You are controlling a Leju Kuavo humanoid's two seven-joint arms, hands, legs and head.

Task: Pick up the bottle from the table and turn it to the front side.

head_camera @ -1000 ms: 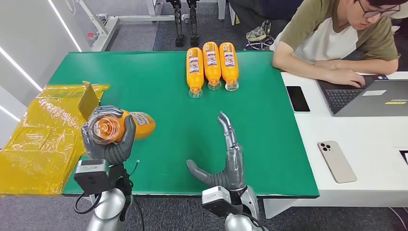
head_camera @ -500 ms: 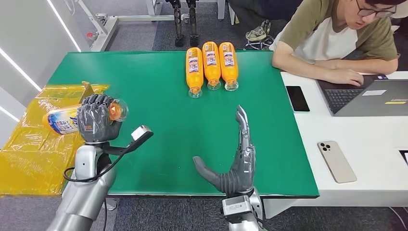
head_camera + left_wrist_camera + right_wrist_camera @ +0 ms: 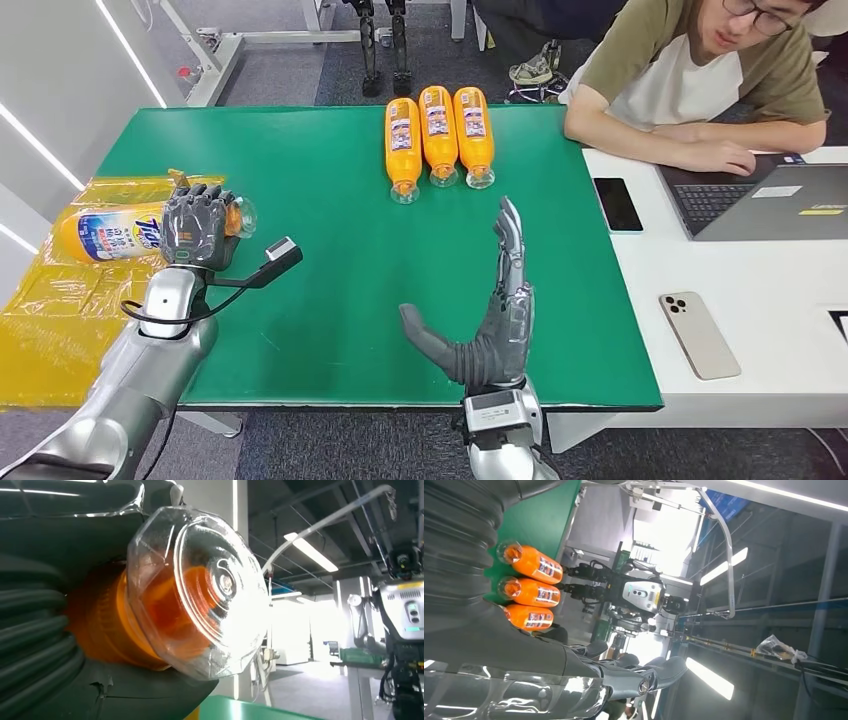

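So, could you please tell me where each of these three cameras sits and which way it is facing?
Head view: high on the body, looking forward and down at the green table; both arms show, left robot hand holding the bottle, right robot hand.
Left wrist view: behind the left robot hand, facing the bottle's clear cap.
Right wrist view: behind the right robot hand, facing across the table.
Shared: head and right wrist views both show three orange bottles.

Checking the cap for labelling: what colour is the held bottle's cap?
Clear over orange, on the bottle in the left hand; left wrist view.
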